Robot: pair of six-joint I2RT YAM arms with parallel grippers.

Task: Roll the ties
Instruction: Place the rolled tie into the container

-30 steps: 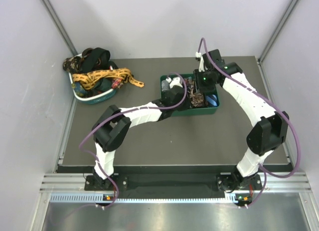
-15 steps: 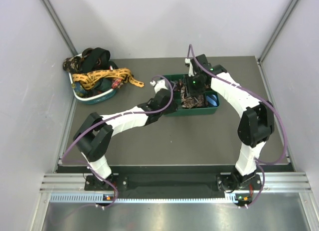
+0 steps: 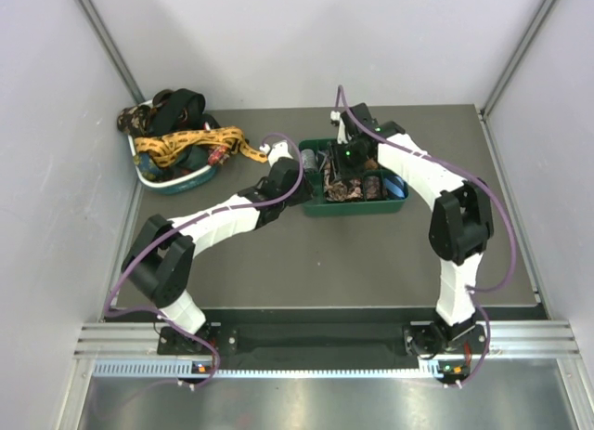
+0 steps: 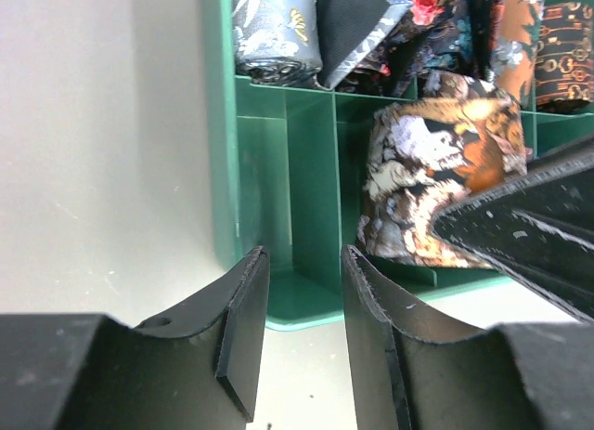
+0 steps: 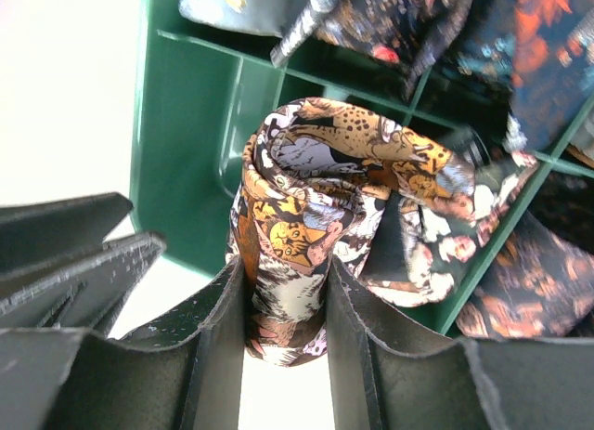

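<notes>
My right gripper is shut on a rolled tie with a brown, orange and white cat print. It holds the roll upright over the left end of the green divided tray. From the left wrist the same roll shows above a front compartment, with a right finger beside it. My left gripper stands open and empty just outside the tray's left front corner. From above, the left gripper and right gripper meet at the tray's left end. Loose ties lie heaped at the back left.
The loose ties fill a white and teal basket, and a gold-yellow one trails onto the mat. Other rolled ties fill the tray's back compartments. Grey walls close in the dark mat on three sides.
Both arms swung left. The right gripper carried the roll from the tray's right part to its left end. The left gripper drew back out of the tray to its left corner.
</notes>
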